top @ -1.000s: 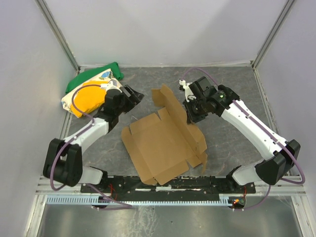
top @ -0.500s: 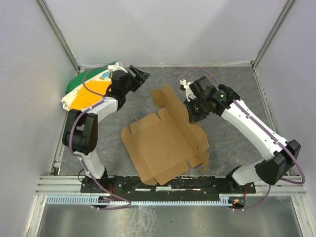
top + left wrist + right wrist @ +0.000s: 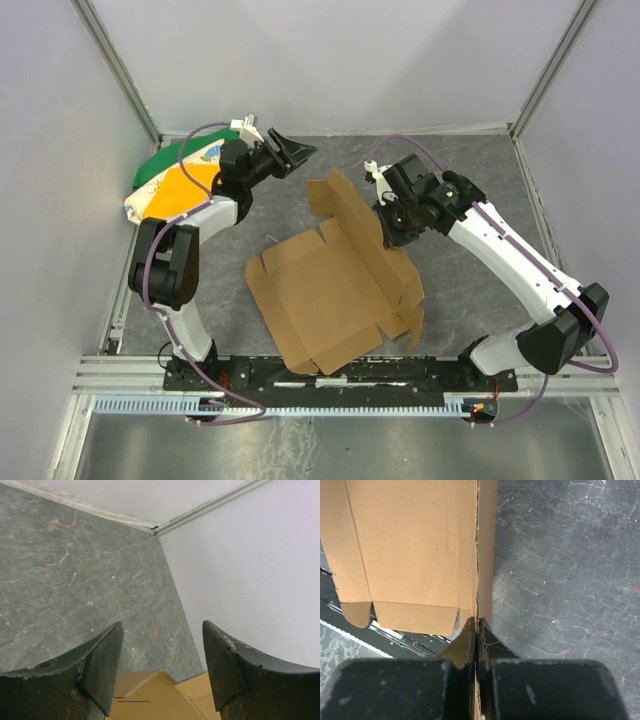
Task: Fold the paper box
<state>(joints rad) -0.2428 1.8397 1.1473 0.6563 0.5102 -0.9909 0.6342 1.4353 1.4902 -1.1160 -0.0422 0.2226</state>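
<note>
Grey bench (image 3: pixel 480 300) | overhead: paper box (image 3: pixel 330 290) lies flat, one panel raised | right wrist: right hand (image 3: pixel 476 625) clamped on panel edge | left wrist: left hand (image 3: pixel 162 625) spread, empty

top: high behind the near edge of the table (image 3: pixel 450 300), looking down on all of it
left wrist: raised, aimed at a far corner, probably the right
right wrist: super close, along the paper box (image 3: pixel 415 550) toward the near edge
shared: box and tabletop, all three
</note>
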